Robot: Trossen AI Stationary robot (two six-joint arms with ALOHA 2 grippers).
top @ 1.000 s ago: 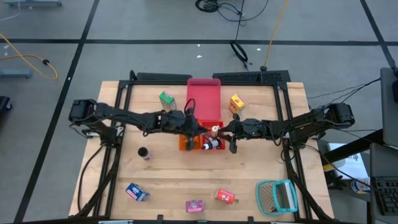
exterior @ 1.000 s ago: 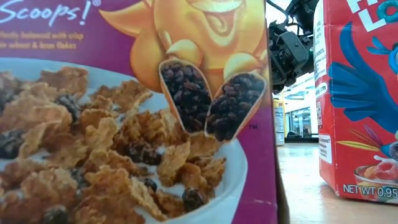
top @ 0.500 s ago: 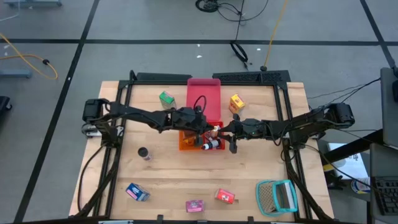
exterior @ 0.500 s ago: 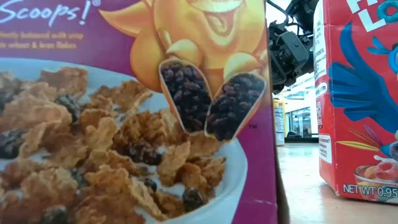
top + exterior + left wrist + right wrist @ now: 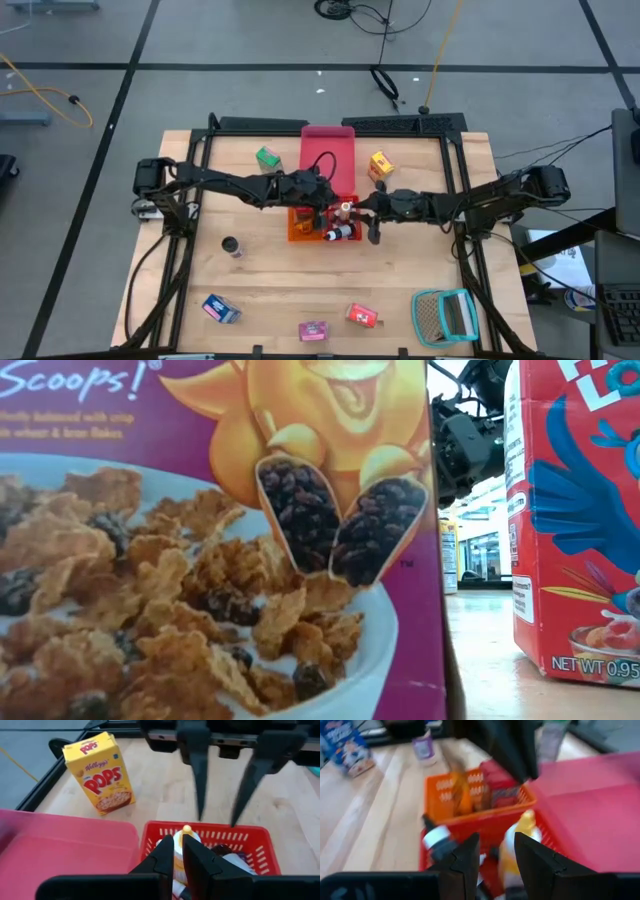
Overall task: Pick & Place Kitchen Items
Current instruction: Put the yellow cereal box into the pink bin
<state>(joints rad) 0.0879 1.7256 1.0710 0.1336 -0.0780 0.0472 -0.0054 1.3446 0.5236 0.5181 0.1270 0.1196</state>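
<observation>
Over the red basket (image 5: 250, 840), the left gripper (image 5: 178, 851) is nearly closed, empty.

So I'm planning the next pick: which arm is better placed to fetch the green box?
Probably the left. The green box lies on its side of the red tray, just beyond its gripper; the right gripper sits across the tray.

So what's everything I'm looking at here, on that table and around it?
Wooden table: one, light.
Pink flat tray: one, far middle.
Red and orange mesh baskets: two, centre, holding a yellow-capped bottle and other small items.
Green small box: one, far left of tray.
Yellow Pops cereal box: one, right of tray.
Dark round can: one, left.
Blue box, pink box, red box: near edge.
Teal mesh basket: near right corner.
Left gripper, right gripper: dark, over the baskets.
</observation>
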